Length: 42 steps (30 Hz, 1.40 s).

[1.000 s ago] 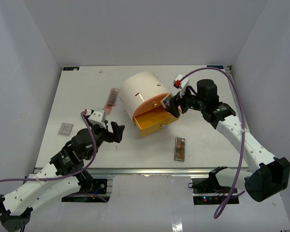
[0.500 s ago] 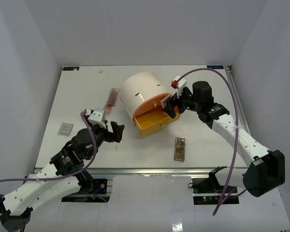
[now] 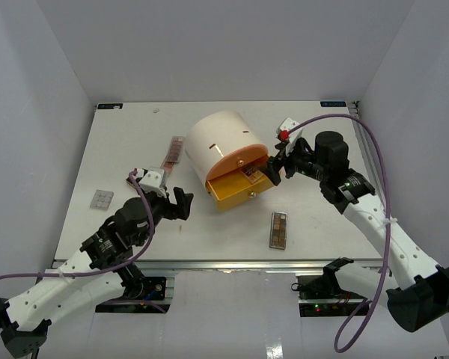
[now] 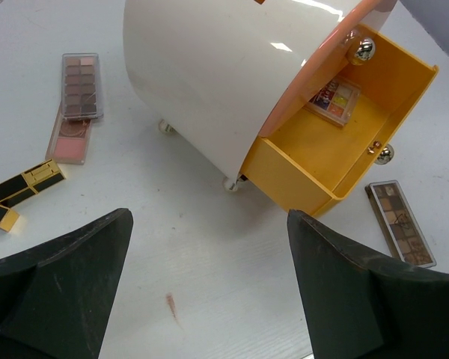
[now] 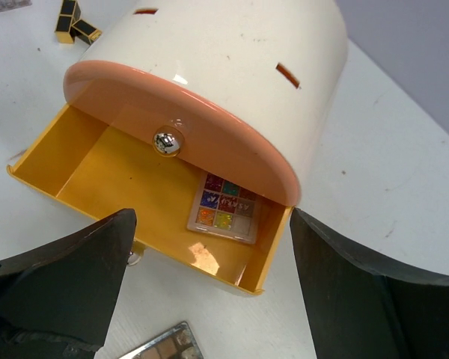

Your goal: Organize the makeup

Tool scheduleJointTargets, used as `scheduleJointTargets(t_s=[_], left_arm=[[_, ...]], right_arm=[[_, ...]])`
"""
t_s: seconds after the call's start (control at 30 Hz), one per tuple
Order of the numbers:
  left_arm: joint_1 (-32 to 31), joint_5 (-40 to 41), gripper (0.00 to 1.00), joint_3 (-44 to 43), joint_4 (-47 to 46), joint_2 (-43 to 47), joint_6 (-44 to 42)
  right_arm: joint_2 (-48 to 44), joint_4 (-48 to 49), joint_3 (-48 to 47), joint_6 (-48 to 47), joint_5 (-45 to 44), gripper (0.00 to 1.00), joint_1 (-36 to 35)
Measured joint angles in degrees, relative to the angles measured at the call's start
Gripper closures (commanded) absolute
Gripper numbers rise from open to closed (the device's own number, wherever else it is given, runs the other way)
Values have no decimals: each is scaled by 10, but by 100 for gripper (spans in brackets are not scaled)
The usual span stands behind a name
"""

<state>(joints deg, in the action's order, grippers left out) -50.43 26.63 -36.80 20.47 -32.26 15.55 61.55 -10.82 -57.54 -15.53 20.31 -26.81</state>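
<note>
A small multicoloured eyeshadow palette [image 5: 224, 209] lies in the open yellow drawer [image 5: 97, 176] of the cream cylinder [image 3: 223, 142]; it also shows in the left wrist view [image 4: 334, 99]. My right gripper [image 3: 273, 170] is open and empty, just right of the drawer. A brown palette [image 3: 278, 229] lies on the table in front of the drawer. A brown palette [image 4: 81, 85] and a pink one [image 4: 69, 138] lie left of the cylinder. Gold-and-black bars [image 4: 26, 182] lie near them. My left gripper [image 3: 181, 203] is open and empty over bare table. No sponges are in view.
A small grey palette [image 3: 101, 198] lies near the table's left edge. The pink drawer [image 5: 187, 112] above the yellow one is shut. A reddish smear [image 4: 170, 303] marks the table between my left fingers. White walls enclose the table.
My right gripper held the multicoloured palette over the yellow drawer; now the palette lies in the drawer and the gripper is open and has barely moved. The left arm barely moved.
</note>
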Motion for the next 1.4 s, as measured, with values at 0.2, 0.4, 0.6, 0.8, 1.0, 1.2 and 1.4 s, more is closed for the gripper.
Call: scheduleJointTargets(t_s=[0.2, 0.4, 0.6, 0.8, 1.0, 1.2, 1.4], left_arm=[[27, -9, 18, -2, -5, -62, 2], [226, -159, 27, -46, -20, -162, 3], [433, -331, 22, -172, -39, -384, 4], [448, -386, 20, -286, -30, -575, 4], [446, -392, 2, -414, -35, -737, -5], [436, -357, 2, -476, -24, -825, -34], [420, -329, 4, -512, -12, -870, -58]], right_arm=[[-107, -4, 59, -63, 43, 8, 39], [-140, -13, 132, -86, 168, 5, 127], [-134, -8, 176, -76, 273, 6, 227], [-135, -3, 183, -68, 317, 7, 240], [-129, 3, 189, -57, 329, 7, 248], [-124, 5, 190, -52, 330, 7, 250], [-119, 8, 190, -46, 330, 7, 250]])
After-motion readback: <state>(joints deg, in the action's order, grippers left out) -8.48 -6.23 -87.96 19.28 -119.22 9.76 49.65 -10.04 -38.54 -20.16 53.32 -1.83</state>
